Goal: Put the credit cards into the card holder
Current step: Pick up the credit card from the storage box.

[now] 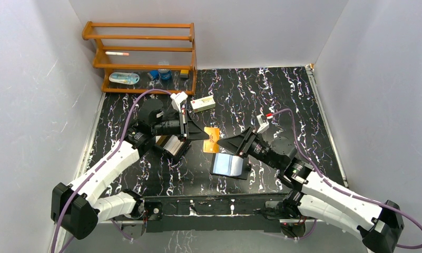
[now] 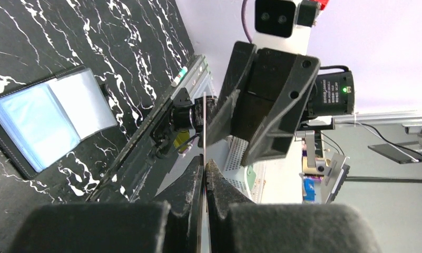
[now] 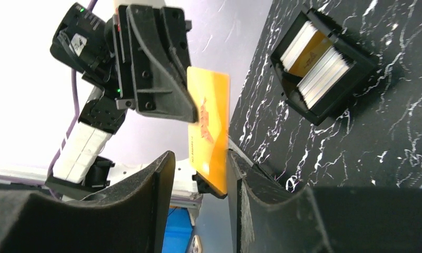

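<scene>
While my left gripper [image 2: 204,163] clamps the card [image 1: 212,139], I see the right gripper [image 3: 200,158] spread apart around its other end, holder [image 1: 227,164] open nearby.

1. A wooden rack [image 1: 140,55] stands in the far left corner of the black marbled tabletop [image 1: 293,100], well beyond the left claw [image 1: 204,135].
2. Its shelves carry a white pen with a red tip [image 1: 117,53], an oval blue-and-white packet [image 1: 124,78] and a small blue container [image 1: 165,74].
3. A cream carton [image 1: 203,104] lies just beyond the left claw, between it and the rack.
4. A black hinged box [image 1: 173,147] sits open left of the left claw, on the side away from the right claw [image 1: 222,142].
</scene>
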